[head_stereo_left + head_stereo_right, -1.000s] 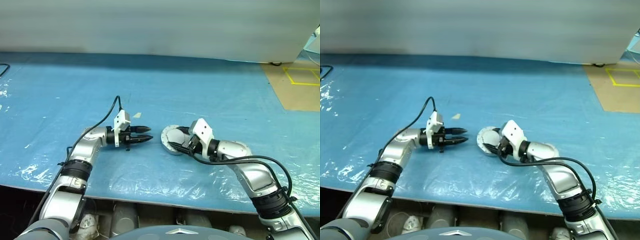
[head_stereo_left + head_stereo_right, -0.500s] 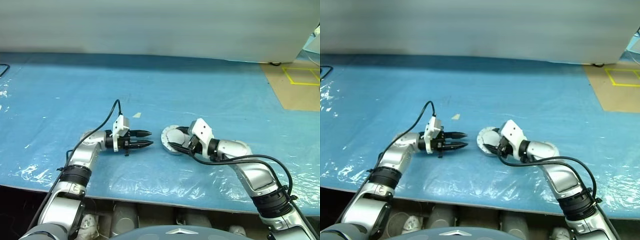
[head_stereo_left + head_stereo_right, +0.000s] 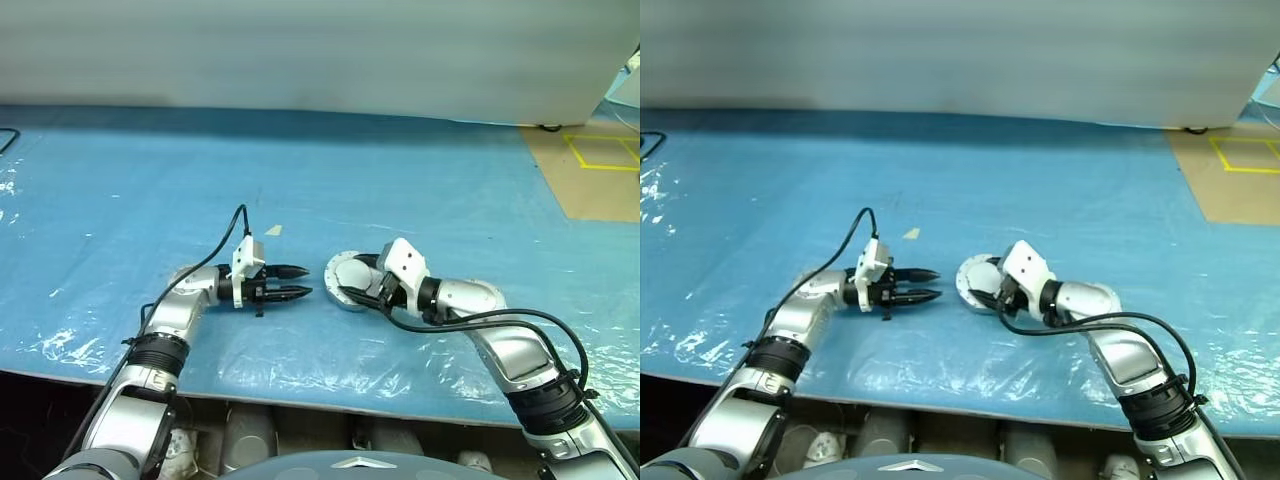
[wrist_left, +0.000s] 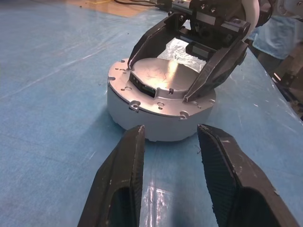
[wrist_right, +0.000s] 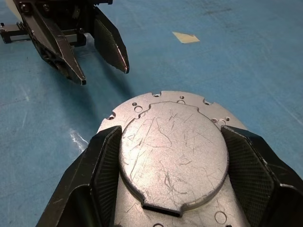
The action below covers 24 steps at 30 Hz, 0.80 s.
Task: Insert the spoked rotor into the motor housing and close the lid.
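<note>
Resting on the blue sheet (image 3: 420, 180), the motor housing (image 4: 158, 116) with the lid (image 5: 173, 151) seated plain face up (scratched silver). Clamped across the lid's edges by the right gripper (image 5: 173, 161), one finger on either side. Just beside, apart from the housing: left gripper (image 3: 297, 282), jaws parted and empty.
</note>
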Tool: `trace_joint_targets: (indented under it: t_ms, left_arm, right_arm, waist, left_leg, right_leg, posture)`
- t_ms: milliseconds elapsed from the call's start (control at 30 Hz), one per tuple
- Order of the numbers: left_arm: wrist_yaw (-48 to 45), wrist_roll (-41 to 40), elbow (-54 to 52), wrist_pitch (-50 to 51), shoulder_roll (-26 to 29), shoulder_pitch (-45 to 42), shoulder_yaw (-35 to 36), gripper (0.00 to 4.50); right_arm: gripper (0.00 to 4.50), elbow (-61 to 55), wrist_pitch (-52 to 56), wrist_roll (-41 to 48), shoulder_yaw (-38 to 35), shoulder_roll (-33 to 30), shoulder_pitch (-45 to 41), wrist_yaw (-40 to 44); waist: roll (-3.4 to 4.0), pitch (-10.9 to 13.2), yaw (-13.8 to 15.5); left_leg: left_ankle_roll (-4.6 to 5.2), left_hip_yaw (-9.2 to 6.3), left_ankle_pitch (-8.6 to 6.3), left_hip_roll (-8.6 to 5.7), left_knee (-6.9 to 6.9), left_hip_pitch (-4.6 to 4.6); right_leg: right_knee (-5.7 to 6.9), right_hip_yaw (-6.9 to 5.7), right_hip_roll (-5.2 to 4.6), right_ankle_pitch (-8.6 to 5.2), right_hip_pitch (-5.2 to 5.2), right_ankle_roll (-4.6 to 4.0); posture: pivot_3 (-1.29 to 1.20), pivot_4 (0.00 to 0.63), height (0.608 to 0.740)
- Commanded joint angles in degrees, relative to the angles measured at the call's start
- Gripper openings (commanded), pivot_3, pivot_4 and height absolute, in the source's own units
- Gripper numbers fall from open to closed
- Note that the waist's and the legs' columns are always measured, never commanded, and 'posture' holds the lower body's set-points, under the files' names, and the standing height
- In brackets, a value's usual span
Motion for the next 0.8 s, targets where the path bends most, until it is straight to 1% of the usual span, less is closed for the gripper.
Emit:
trace_joint_targets:
  t_ms: [33,300,433,600,700,800]
  left_arm:
    - [0.67,0.1,-1.02,-1.76,-0.05,0.41,0.26,1.85]
    - [1.33,0.34,-1.3,-2.19,0.21,0.78,0.11,1.85]
    - [2.84,-0.05,-1.9,-1.17,-1.2,-0.68,0.19,1.85]
    - [4.39,1.37,-0.53,-1.03,-3.05,-3.18,-1.15,1.85]
    - [7.25,3.43,0.52,0.85,-4.37,-4.9,-2.26,1.85]
    - [9.65,4.76,2.05,0.39,-5.59,-6.69,-2.45,1.85]
  right_arm:
    - [2.96,2.14,0.44,-2.34,0.22,-0.52,1.35,-1.48]
    - [2.96,2.14,2.72,-0.41,0.71,-0.73,2.62,-0.28]
    - [2.96,2.22,2.9,-0.4,0.7,-0.74,2.53,-0.25]
    - [2.96,2.21,3.05,-0.37,0.6,-0.42,2.33,-0.47]
    - [2.96,1.97,3.2,-0.36,0.55,-0.26,2.5,-0.75]
    - [2.96,1.47,3.34,-0.35,0.36,-0.2,3.17,-1.1]
  waist:
    - [0.0,0.0,0.01]
    - [0.0,-0.02,0.05]
    - [0.0,-0.02,0.09]
    - [0.0,-0.02,0.14]
    - [-0.01,-0.03,0.1]
    - [-0.01,-0.03,0.1]
  left_leg:
    - [0.0,0.0,0.0,0.0,0.01,0.03]
    - [0.0,0.0,0.0,0.0,0.01,0.15]
    - [0.0,0.01,0.0,0.0,-0.01,0.15]
    - [0.0,0.0,0.0,-0.01,0.01,0.15]
    - [0.0,0.0,0.0,-0.01,0.0,0.15]
    - [0.0,0.0,0.0,-0.01,-0.02,0.16]
  right_leg:
    - [0.0,0.02,0.0,0.0,0.03,0.0]
    - [-0.02,0.02,-0.01,-0.01,0.17,-0.01]
    - [-0.03,0.02,-0.01,-0.01,0.17,-0.01]
    - [-0.02,0.02,-0.01,-0.01,0.18,-0.01]
    - [-0.03,0.02,-0.01,-0.01,0.18,-0.01]
    - [-0.04,0.02,-0.01,-0.01,0.18,0.0]
  posture:
    - [0.0,0.15,0.74]
    - [0.0,0.15,0.74]
    - [0.0,0.15,0.74]
    - [0.0,0.15,0.74]
    - [0.0,0.15,0.74]
    - [0.0,0.15,0.74]
